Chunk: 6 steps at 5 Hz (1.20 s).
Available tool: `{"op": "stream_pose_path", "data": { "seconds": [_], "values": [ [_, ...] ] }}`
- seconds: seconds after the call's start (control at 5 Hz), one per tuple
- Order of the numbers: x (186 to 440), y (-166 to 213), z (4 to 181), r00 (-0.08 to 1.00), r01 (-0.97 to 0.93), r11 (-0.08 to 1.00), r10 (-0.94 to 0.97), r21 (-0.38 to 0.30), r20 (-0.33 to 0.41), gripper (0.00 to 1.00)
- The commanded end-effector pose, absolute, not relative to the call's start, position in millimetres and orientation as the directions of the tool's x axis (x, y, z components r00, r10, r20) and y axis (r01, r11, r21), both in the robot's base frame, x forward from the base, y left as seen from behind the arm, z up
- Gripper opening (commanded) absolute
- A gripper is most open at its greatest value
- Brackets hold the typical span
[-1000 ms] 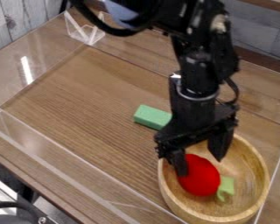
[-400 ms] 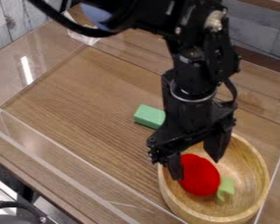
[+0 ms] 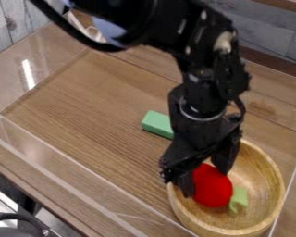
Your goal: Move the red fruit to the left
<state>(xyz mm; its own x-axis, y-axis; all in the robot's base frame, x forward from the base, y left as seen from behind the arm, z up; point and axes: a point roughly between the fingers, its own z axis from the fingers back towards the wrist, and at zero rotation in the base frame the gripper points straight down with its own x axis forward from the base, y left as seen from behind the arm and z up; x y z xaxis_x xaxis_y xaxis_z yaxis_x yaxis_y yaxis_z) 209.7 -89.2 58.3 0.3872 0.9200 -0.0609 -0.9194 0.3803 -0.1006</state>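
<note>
Looked like the grab step: the claw [image 3: 198,168] was spread wide, pointing down right over the red fruit [image 3: 214,187], which sat in the wooden bowl [image 3: 269,171] at the counter's [image 3: 89,102] right side. Nothing pinched yet. Next it'd need to drop, squeeze, lift and carry left. Count: one fruit, one bowl, one green block [image 3: 159,123], one small green thing in the bowl.

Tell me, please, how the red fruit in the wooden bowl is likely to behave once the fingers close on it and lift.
The red fruit looks rounded and smooth, so it may slip or roll between the open fingers. It seems a small toy, probably light. Lying against the sloped wall of the wooden bowl, it could slide if nudged.
</note>
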Motion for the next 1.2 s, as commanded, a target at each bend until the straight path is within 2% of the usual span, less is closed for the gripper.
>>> {"op": "stream_pose_path", "data": {
  "seconds": [0.0,0.2,0.6,1.0],
  "values": [
    [207.7,-92.8,71.9,0.469,-0.879,0.459,0.882,-0.129,-0.055,1.0],
    [202.8,-92.2,78.1,0.531,-0.844,0.522,0.845,-0.123,-0.055,1.0],
    [225.3,-105.0,66.3,0.533,-0.843,0.522,0.843,-0.133,-0.072,1.0],
    [215.2,-83.8,61.9,0.545,-0.834,0.53,0.834,-0.154,-0.082,1.0]
  ]
}}
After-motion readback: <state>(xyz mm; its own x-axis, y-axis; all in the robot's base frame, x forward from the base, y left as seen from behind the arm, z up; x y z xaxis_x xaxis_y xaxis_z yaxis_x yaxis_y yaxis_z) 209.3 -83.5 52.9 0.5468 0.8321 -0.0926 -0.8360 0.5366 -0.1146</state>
